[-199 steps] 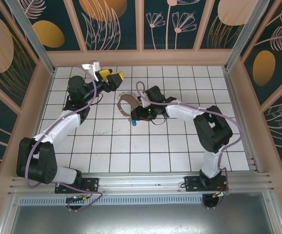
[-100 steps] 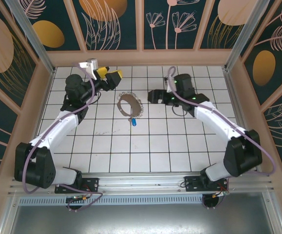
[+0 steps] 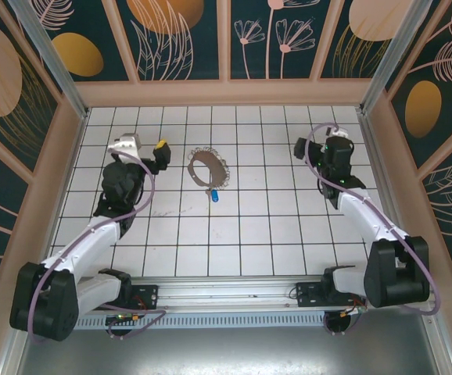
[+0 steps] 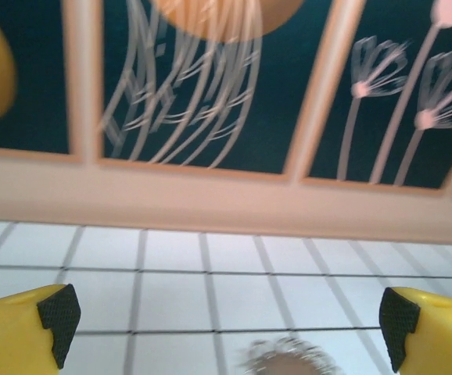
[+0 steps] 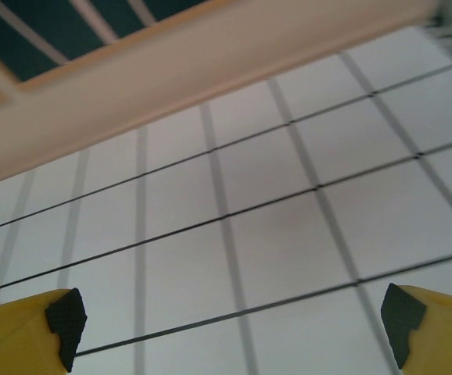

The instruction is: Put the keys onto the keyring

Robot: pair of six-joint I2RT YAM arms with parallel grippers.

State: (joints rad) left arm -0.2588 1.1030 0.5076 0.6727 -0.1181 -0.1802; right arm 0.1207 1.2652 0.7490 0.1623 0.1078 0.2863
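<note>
Jaws on both arms stand wide apart. Small blue-headed key [image 3: 213, 198] lies flat on the white tiled surface [image 3: 288, 226], its long axis slightly diagonal, just beside the thin tan keyring [image 3: 197, 160] fringed with silvery pieces.

Top external: high behind the arm bases [image 3: 128, 295], looking steeply down on the whole tiled tabletop [image 3: 249, 234]. Both wrist cameras: raised well above the tiles, facing the far painted wall [image 4: 210, 78]. Left wrist and top share the keyring [image 3: 208, 169].
</note>
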